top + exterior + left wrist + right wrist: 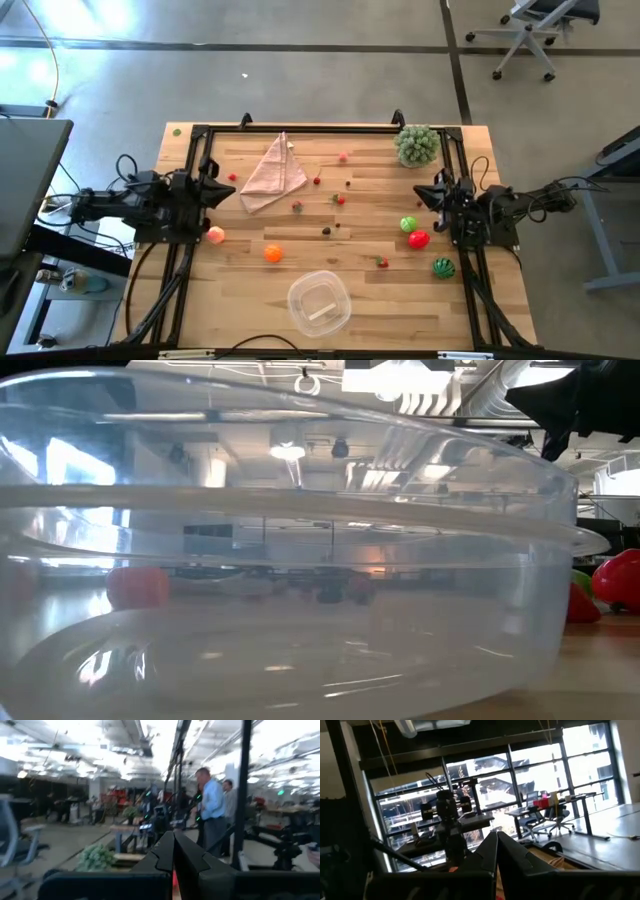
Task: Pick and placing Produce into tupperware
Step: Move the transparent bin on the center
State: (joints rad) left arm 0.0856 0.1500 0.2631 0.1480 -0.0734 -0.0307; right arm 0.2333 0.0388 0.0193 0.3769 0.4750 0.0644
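Filling my low view: one clear tupperware, sitting at the table's near edge, centre, nothing in it. Larger produce I count five: orange, pink peach, green apple, red apple, striped melon, all loose on the wood, plus scattered small berries I can't count surely. One pink cloth, one bushy plant. Left gripper clenched, holding nothing, beside the cloth. Right gripper clenched, holding nothing, above the green apple.
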